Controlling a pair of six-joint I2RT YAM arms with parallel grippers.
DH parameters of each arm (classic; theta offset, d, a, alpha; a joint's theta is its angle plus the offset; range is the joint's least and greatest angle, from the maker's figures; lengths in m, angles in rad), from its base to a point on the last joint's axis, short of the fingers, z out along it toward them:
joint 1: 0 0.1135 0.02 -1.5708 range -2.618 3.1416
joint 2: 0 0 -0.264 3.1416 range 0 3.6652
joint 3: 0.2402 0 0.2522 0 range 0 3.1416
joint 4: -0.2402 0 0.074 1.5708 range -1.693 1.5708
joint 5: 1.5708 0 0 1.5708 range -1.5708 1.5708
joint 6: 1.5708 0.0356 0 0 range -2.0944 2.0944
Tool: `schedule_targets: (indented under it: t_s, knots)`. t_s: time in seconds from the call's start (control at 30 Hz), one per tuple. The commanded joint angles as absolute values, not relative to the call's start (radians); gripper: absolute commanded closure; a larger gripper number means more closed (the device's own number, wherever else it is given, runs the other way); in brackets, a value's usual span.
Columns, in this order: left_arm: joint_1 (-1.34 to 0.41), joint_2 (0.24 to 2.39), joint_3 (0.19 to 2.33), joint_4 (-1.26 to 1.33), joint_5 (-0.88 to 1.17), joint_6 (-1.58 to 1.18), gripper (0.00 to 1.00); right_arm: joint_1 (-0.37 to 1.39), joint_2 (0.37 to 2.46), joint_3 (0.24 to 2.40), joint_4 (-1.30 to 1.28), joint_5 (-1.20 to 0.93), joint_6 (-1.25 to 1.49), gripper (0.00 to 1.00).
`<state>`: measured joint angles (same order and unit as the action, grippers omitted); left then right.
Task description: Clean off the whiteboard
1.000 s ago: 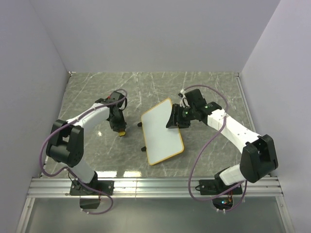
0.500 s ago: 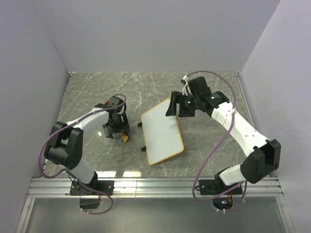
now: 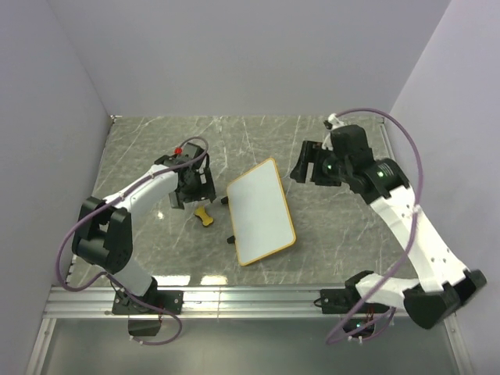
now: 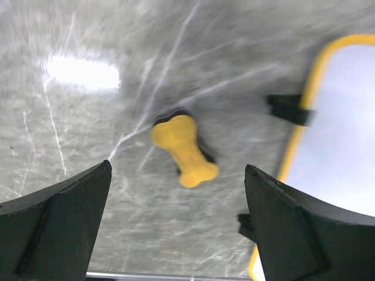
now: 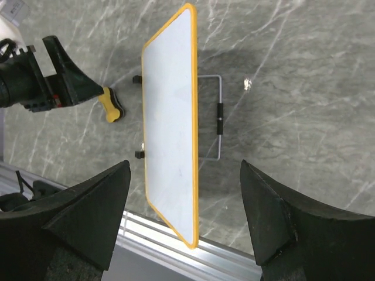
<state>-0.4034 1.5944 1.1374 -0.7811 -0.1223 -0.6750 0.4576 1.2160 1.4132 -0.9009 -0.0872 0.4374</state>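
The whiteboard (image 3: pixel 260 212) lies on the marble table, white with an orange frame, and its face shows no marks. In the right wrist view the whiteboard (image 5: pixel 170 117) is below me with its wire stand (image 5: pixel 218 120) beside it. The yellow bone-shaped eraser (image 3: pixel 205 216) lies loose on the table left of the board. My left gripper (image 3: pixel 193 197) hovers open just above the eraser (image 4: pixel 184 150), holding nothing. My right gripper (image 3: pixel 307 170) stands open, raised and off the board's far right corner. Its fingers (image 5: pixel 88 211) are empty.
Purple walls close in the table on the left, back and right. An aluminium rail (image 3: pixel 250 301) runs along the near edge, past the board's near corner. The board's black feet (image 4: pixel 287 108) stick out toward the eraser.
My left gripper opened and dropped the eraser onto the table, then drew back a little. My right gripper opened wider, left the board's right edge and rose away to the right.
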Motion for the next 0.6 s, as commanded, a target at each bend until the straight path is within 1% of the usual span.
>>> schedule_targets:
  t_s: [0.0, 0.07, 0.17, 0.23, 0.27, 0.4, 0.5, 0.53, 0.57]
  knots:
    - [-0.446, 1.562, 1.235, -0.827, -0.199, -0.692, 0.01, 0.453, 1.109, 1.358, -0.876, -0.026, 0.488, 0.18]
    - [-0.480, 1.496, 1.271, -0.824, -0.270, -0.719, 0.01, 0.454, 1.033, 1.322, -0.827, -0.031, 0.524, 0.18]
    - [-0.488, 1.383, 1.240, -0.756, -0.299, -0.767, 0.01, 0.454, 0.892, 1.163, -0.685, -0.070, 0.583, 0.18]
    - [-0.488, 1.324, 1.217, -0.703, -0.284, -0.781, 0.01, 0.453, 0.806, 1.112, -0.593, -0.125, 0.606, 0.18]
    - [-0.488, 1.271, 1.209, -0.690, -0.250, -0.785, 0.02, 0.453, 0.789, 1.102, -0.578, -0.153, 0.603, 0.18]
    - [-0.489, 1.180, 1.261, -0.702, -0.178, -0.772, 0.02, 0.453, 0.743, 1.088, -0.549, -0.303, 0.548, 0.18]
    - [-0.489, 1.135, 1.336, -0.758, -0.190, -0.765, 0.02, 0.453, 0.718, 1.062, -0.529, -0.345, 0.555, 0.13]
    - [-0.491, 1.126, 1.356, -0.790, -0.198, -0.767, 0.02, 0.454, 0.710, 1.055, -0.526, -0.351, 0.555, 0.06]
    - [-0.491, 1.111, 1.392, -0.804, -0.207, -0.770, 0.02, 0.454, 0.706, 1.042, -0.519, -0.368, 0.554, 0.04]
